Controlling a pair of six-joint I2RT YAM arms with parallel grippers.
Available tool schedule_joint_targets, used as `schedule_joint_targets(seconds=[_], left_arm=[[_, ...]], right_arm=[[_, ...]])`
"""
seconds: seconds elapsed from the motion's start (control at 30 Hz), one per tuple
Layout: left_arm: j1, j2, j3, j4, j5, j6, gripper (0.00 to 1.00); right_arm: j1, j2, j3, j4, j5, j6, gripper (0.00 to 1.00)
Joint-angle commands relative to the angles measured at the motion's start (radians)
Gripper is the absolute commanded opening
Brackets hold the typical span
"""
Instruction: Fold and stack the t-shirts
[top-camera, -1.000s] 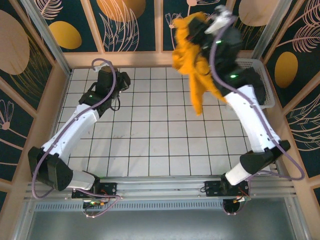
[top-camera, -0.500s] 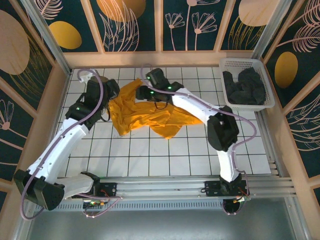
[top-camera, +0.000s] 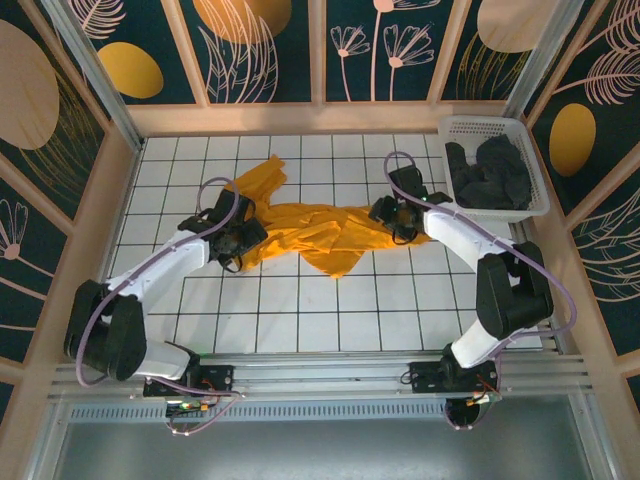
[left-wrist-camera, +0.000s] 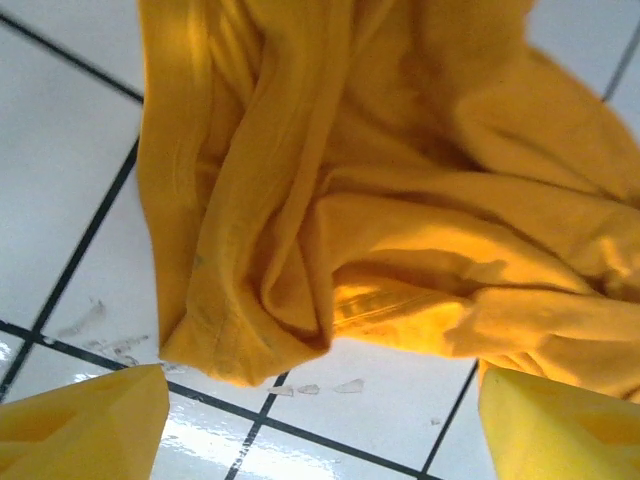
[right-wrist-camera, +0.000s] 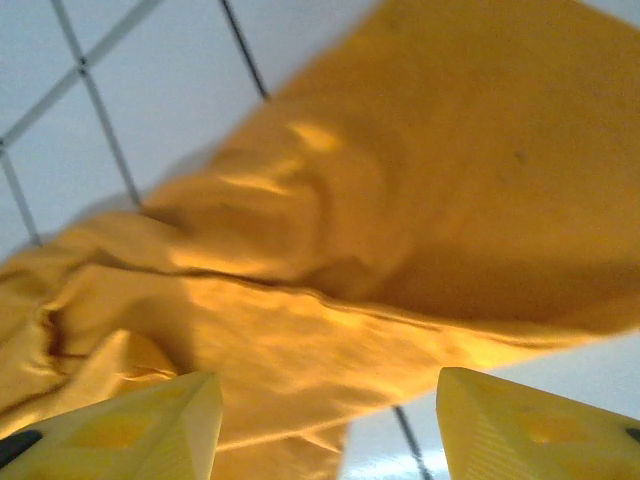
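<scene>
The mustard t-shirt (top-camera: 310, 228) lies crumpled on the white tiled table, stretched sideways between the two arms. My left gripper (top-camera: 243, 237) stands at its left end. In the left wrist view that gripper (left-wrist-camera: 320, 425) is open, with bare tile between its fingers (left-wrist-camera: 90, 425) and the shirt's bunched edge (left-wrist-camera: 300, 250) just ahead. My right gripper (top-camera: 392, 218) hovers over the shirt's right end. Seen from the right wrist, it (right-wrist-camera: 330, 430) is open above the cloth (right-wrist-camera: 400, 230), gripping nothing. Dark charcoal t-shirts (top-camera: 490, 175) are heaped in the basket.
The white lattice basket (top-camera: 540, 190) stands at the back right corner. Wooden walls (top-camera: 95, 230) enclose the table on three sides. Bare tiles (top-camera: 330, 310) stretch between the shirt and the arm bases.
A second ago the right gripper held the mustard shirt high near the basket. The shirt now lies on the table, released, and both grippers have opened and moved to its ends.
</scene>
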Motion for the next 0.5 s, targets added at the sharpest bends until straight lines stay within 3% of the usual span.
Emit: schedule_joint_targets(seconds=[0.0, 0.2, 0.3, 0.37, 0.47], left_arm=[[0.003, 0.023, -0.039, 0.051, 0.053, -0.14, 0.82], [0.024, 0.071, -0.099, 0.186, 0.113, -0.275, 0.8], [0.037, 0.12, -0.128, 0.24, 0.141, -0.31, 0.72], [0.055, 0.143, -0.147, 0.261, 0.149, -0.316, 0.56], [0.106, 0.115, -0.182, 0.259, 0.109, -0.294, 0.23]], right_arm=[[-0.017, -0.04, -0.034, -0.024, 0.02, 0.008, 0.6], [-0.03, -0.009, -0.063, -0.016, 0.001, -0.02, 0.61], [-0.041, 0.006, -0.085, 0.0, -0.008, -0.031, 0.62], [-0.05, 0.024, -0.093, 0.005, -0.011, -0.039, 0.62], [-0.065, 0.059, -0.099, 0.013, -0.012, -0.054, 0.62]])
